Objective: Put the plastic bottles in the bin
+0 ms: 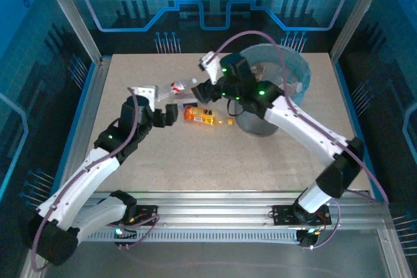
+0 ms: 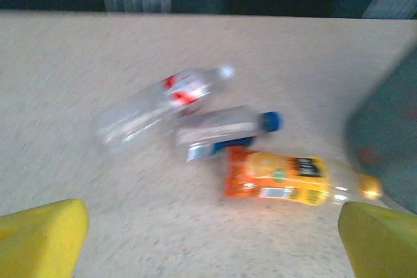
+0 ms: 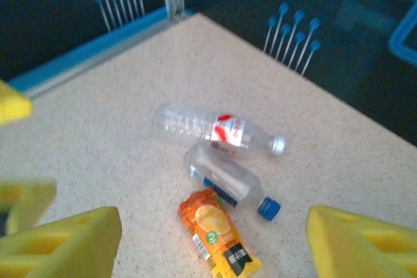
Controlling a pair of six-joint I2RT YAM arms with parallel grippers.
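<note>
My left pincer [image 2: 208,245] and right pincer [image 3: 215,245] both gape empty above three clear plastic bottles [image 3: 225,183] lying beside the round grey bin [image 1: 301,63], ready to grab one

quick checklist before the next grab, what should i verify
1. left gripper open, empty: ok
2. right gripper open, empty: ok
3. bottles all binned: not ok; red-label bottle, blue-cap bottle and orange bottle lie on the table
4. target isolated: not ok; the orange bottle seems to touch the blue-cap one
5. bin upright beside them: ok
6. left wrist view sharp: not ok, blurred
</note>
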